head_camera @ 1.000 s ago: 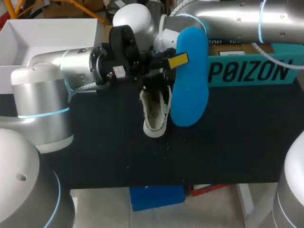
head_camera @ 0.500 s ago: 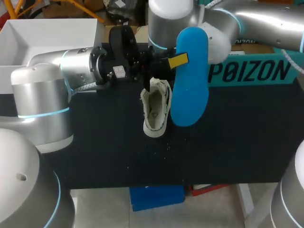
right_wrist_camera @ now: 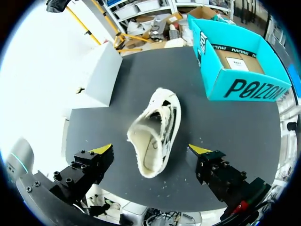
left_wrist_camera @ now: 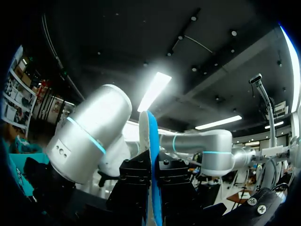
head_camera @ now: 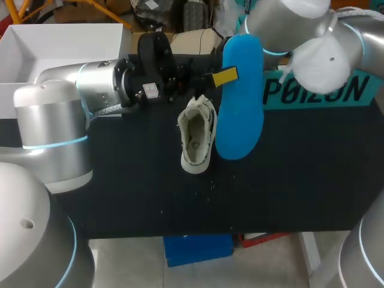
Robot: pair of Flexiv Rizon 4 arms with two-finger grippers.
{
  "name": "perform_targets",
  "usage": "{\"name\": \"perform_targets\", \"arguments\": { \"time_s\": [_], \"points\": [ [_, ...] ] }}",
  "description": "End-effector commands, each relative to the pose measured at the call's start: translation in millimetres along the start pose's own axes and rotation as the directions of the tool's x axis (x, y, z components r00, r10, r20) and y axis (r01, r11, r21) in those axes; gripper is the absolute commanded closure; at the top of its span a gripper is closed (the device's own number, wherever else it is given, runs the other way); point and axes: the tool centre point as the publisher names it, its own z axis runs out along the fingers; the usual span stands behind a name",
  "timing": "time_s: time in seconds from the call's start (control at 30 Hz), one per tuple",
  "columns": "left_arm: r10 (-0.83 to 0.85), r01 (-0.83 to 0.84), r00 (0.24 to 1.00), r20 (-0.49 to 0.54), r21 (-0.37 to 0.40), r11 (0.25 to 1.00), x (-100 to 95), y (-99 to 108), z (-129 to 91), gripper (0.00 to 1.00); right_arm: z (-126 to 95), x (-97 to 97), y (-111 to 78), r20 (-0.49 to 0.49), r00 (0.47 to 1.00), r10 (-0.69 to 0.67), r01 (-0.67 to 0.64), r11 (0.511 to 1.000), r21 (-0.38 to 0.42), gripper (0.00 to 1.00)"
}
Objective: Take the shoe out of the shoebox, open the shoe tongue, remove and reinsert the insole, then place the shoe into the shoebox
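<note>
So the shoe (right_wrist_camera: 155, 132) is out of the box, lying loose on the black table (head_camera: 120, 180) with its mouth facing up. It sits straight below the right gripper (right_wrist_camera: 150, 149), centred in the gap between the two yellow tips. That gripper is spread about as wide as it goes and isn't touching anything.

The blue insole (head_camera: 240, 96) is out too. The left gripper (left_wrist_camera: 153, 186) has it pinched edge-on, a finger pressed to each face. It's grabbed nearer one end, so most of the length sticks out past the fingers, high above the table.

The teal shoebox (right_wrist_camera: 244, 80) is off to one side of the right gripper, well apart from the shoe. A white box (right_wrist_camera: 101, 77) sits on the other side.

What worries me is that nothing is holding the shoe. If the insole gets pushed in like this, I'd guess the shoe skids or rolls over instead of taking it. And with a grip that far off-centre, the insole could pivot or bend in the pinch.

On the views: the head and right wrist views both look down into the shoe's opening, but only the right wrist view shows how far apart those fingers are — in the head view the arm hides them. The left wrist view is the one that proves the two-sided clamp. The head view shows just one yellow tip on the near face.
</note>
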Motion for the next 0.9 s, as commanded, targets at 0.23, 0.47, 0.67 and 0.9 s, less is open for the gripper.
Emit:
{"name": "perform_targets", "arguments": {
  "time_s": [0.23,0.47,0.67,0.9],
  "points": [
    [0.002,-0.002,1.000,-0.002,0.000,1.000,0.1,1,0,1.00,-2,-11.6,-7.3,-0.618,0.786,-0.009,-0.027,0.998,-0.050,0.00],
    [0.002,-0.002,1.000,-0.002,0.000,1.000,0.1,1,0,1.00,-17,-6.3,-2.1,-0.824,0.555,0.111,-0.165,0.986,0.022,0.00],
    [0.002,-0.002,1.000,-0.002,0.000,1.000,0.1,1,0,1.00,-26,-2.0,3.7,-0.856,0.513,0.067,-0.134,0.991,-0.003,0.00],
    [0.002,-0.002,1.000,-0.002,0.000,1.000,0.1,1,0,1.00,-32,0.3,6.8,-0.864,0.502,0.039,-0.126,0.992,-0.029,0.00]
  ]
}}
